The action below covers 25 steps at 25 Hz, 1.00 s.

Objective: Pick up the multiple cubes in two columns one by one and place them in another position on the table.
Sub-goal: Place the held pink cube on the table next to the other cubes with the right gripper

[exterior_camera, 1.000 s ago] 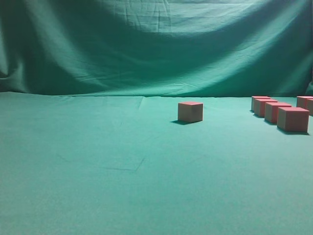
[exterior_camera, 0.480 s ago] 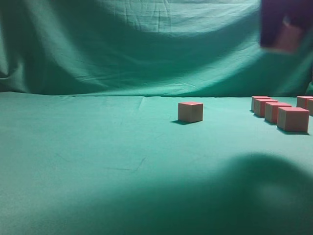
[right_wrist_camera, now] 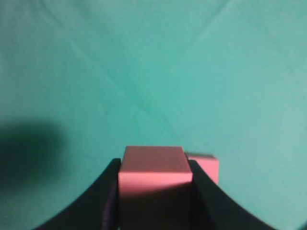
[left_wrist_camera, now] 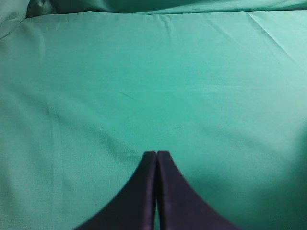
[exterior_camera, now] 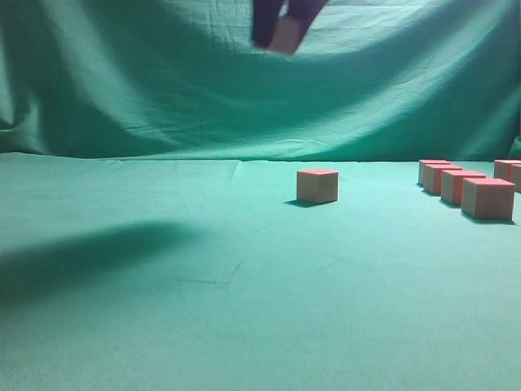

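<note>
One reddish-pink matte cube [exterior_camera: 317,186] placed mid-frame; another [right_wrist_camera: 154,178] clamped in black right gripper [right_wrist_camera: 154,191], top centre; several [exterior_camera: 487,198] left at right edge.

Left gripper [left_wrist_camera: 156,154], jaws pressed together, above bare green table [left_wrist_camera: 144,72].

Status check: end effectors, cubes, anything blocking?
Right end effector shut on carried cube, high above table. Left end effector shut, empty. Lone placed cube below. Nothing blocking.
</note>
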Each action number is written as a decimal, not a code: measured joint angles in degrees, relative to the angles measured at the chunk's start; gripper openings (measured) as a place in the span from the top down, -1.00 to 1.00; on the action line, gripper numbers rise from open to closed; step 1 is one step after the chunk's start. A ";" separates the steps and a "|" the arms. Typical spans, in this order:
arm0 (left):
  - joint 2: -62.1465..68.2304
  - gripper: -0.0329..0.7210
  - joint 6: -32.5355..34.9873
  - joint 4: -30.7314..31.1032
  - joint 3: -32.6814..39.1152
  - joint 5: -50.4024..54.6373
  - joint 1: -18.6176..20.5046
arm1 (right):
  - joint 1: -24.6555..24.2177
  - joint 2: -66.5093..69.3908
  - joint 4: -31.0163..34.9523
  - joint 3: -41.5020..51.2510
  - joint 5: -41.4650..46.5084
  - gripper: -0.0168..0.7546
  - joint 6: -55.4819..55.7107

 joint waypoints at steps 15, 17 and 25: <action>0.00 0.91 0.00 0.00 0.00 0.00 0.00 | 2.45 13.73 -4.33 -9.03 0.22 0.26 -21.34; 0.00 0.91 0.00 0.00 0.00 0.00 0.00 | 2.45 13.83 -4.44 -9.12 0.22 0.26 -23.22; 0.00 0.91 0.00 0.00 0.00 0.00 0.00 | 0.85 14.81 -0.68 -9.16 0.22 0.26 -24.48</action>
